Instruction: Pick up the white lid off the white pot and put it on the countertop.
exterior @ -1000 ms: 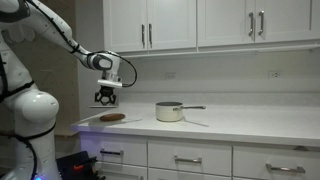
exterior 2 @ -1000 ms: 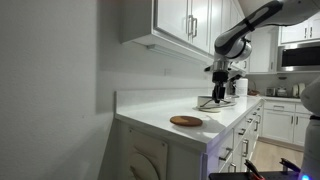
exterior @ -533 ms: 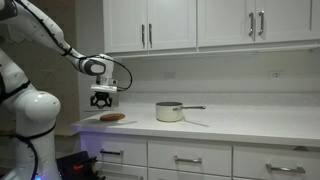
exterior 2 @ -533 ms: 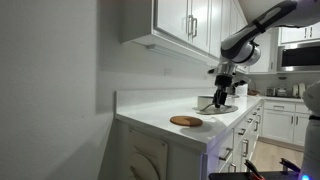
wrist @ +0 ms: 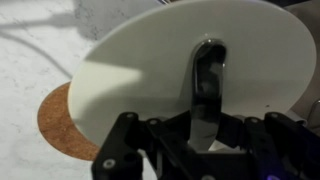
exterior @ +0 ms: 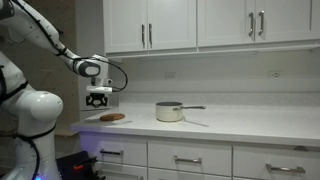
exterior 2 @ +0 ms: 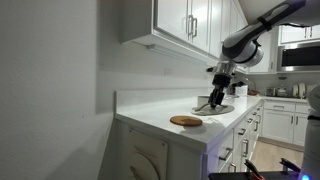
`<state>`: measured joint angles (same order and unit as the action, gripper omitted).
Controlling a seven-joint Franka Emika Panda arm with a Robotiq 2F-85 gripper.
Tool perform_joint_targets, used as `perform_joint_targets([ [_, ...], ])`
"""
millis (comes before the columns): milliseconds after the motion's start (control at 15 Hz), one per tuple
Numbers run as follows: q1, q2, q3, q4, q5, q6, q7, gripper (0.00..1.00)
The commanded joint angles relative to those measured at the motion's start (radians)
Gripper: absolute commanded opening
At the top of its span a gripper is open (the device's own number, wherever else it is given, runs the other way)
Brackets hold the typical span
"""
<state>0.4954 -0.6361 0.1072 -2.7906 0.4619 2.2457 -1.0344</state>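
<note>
In the wrist view my gripper (wrist: 205, 122) is shut on the raised handle of the white lid (wrist: 140, 70), which fills most of that view, tilted. In an exterior view the gripper (exterior: 97, 100) hangs at the left end of the countertop (exterior: 240, 122), well left of the white pot (exterior: 169, 111), whose grey handle points right. The pot stands open. In an exterior view the gripper (exterior 2: 217, 99) holds the lid slanted above the countertop (exterior 2: 160, 128).
A flat brown round disc (exterior: 112, 117) lies on the counter just below and right of the gripper; it also shows in the wrist view (wrist: 58, 125) and in an exterior view (exterior 2: 186, 121). Upper cabinets (exterior: 200, 25) hang above. The counter's left edge is close.
The gripper has carried the lid further left, away from the pot, and slightly lower, to above the brown disc's left side.
</note>
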Motion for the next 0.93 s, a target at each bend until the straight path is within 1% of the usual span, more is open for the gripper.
perform_joint_targets([
  [0,0.060,0.030,0.002,0.013,0.068,0.084,0.007,0.00],
  [200,0.100,0.116,0.001,0.048,0.120,0.181,0.004,0.00],
  [333,0.121,0.195,-0.004,0.085,0.144,0.250,-0.004,0.00],
  [533,0.138,0.307,-0.006,0.145,0.168,0.324,-0.010,0.00],
  [867,0.097,0.458,0.018,0.264,0.177,0.338,-0.007,0.00],
])
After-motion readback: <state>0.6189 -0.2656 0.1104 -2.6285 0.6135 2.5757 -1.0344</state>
